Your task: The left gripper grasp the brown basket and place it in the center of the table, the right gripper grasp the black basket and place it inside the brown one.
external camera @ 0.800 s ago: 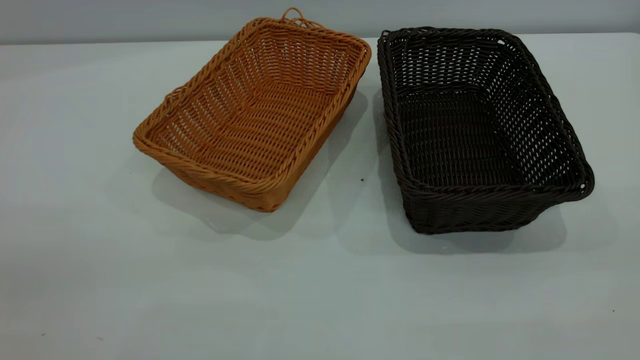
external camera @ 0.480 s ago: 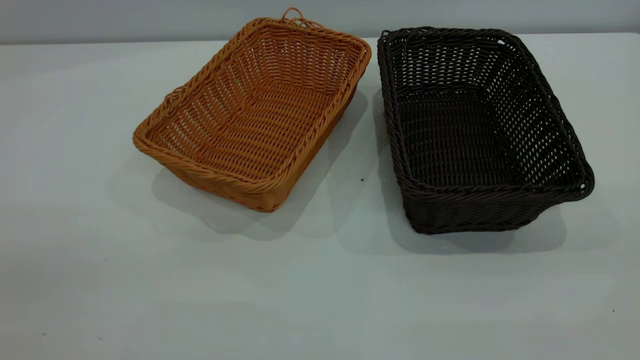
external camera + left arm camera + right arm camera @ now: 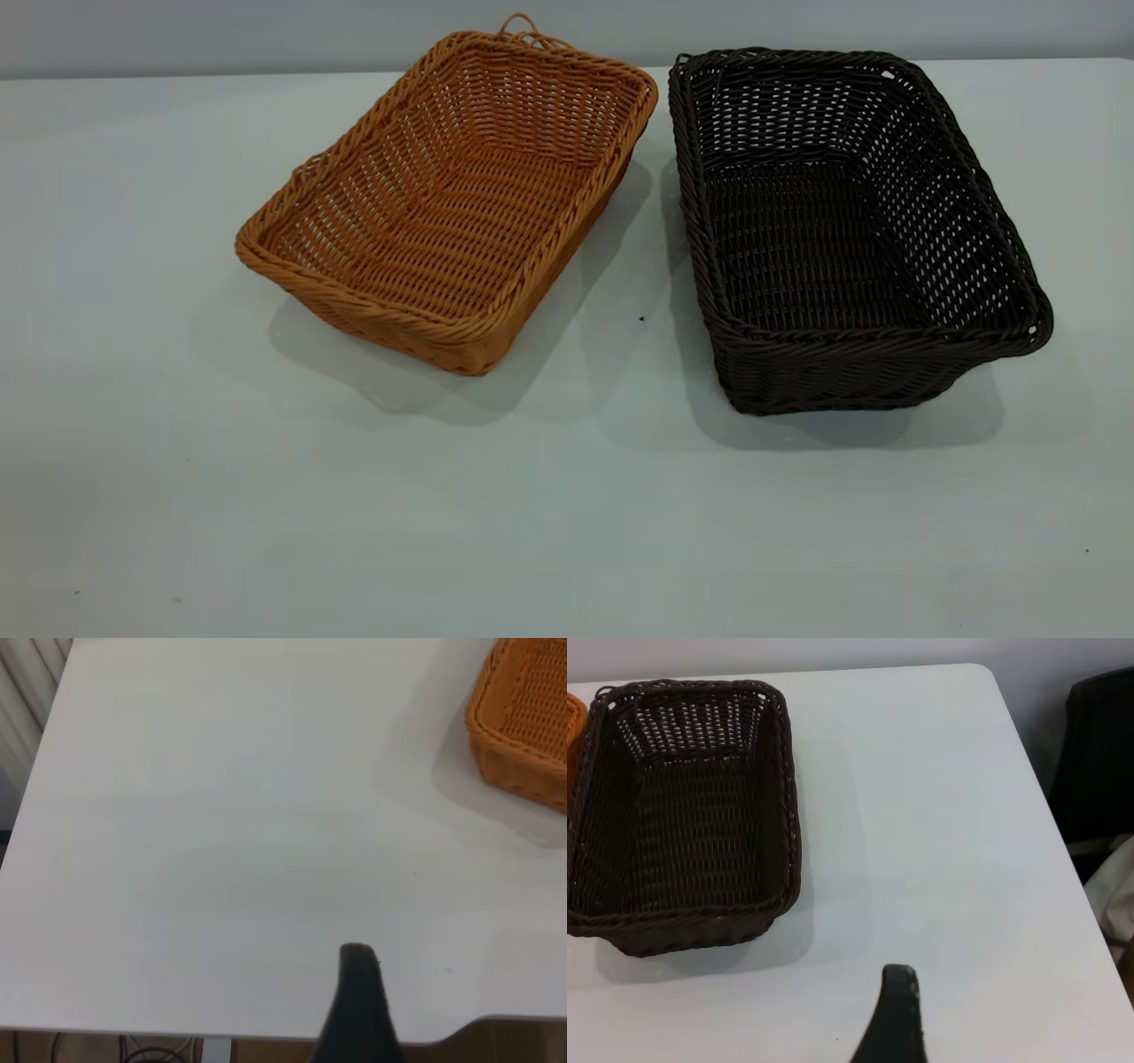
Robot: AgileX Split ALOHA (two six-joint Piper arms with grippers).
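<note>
The brown basket (image 3: 447, 199) sits on the table (image 3: 567, 532) at the back left, angled, with its small loop at the far end. The black basket (image 3: 842, 221) stands close beside it on the right, apart from it. Neither gripper shows in the exterior view. In the left wrist view my left gripper (image 3: 434, 1001) shows one black finger (image 3: 357, 992) over bare table, far from the brown basket's corner (image 3: 523, 726). In the right wrist view my right gripper (image 3: 966, 1001) shows one finger (image 3: 897, 1010) with nothing against its pad, short of the black basket (image 3: 682, 806). Both hold nothing.
The table's near edge (image 3: 266, 1032) runs just under the left gripper. The table's right edge (image 3: 1063, 842) has a dark chair-like shape (image 3: 1103, 753) beyond it. Wide bare tabletop lies in front of both baskets.
</note>
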